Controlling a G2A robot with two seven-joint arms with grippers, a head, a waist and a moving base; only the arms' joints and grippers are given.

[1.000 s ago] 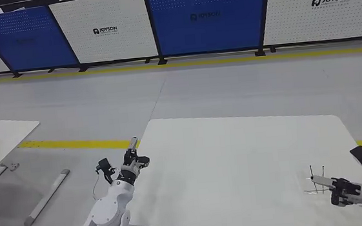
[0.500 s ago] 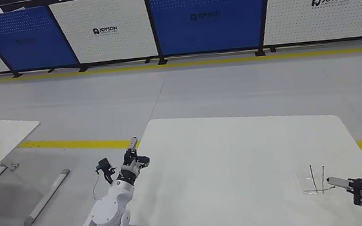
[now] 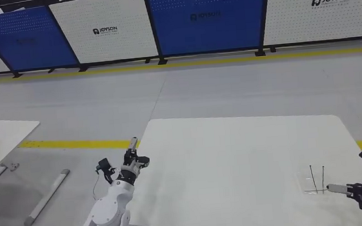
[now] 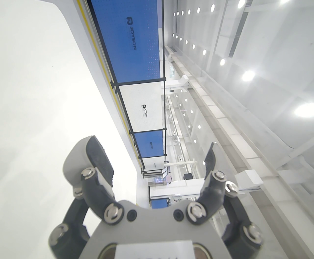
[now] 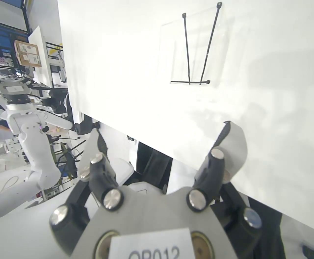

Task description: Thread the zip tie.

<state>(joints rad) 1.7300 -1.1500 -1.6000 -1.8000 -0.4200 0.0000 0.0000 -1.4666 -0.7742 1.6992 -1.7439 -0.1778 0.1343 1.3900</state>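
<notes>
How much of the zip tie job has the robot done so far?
Nothing looks done yet: the zip ties lie loose and unlooped on the clear sheet. Nothing is in hand: the right gripper is open and empty, short of the ties, and the left gripper is open and empty at the far side of the table. Left to do: pick one up and thread its tail through its head.

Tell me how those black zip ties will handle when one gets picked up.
The zip ties look thin and long, so one would probably flex and droop when pinched at one end. Lying flat on the clear sheet, they likely offer little edge to grab and may slide. They seem light; the open right gripper could nudge them askew.
</notes>
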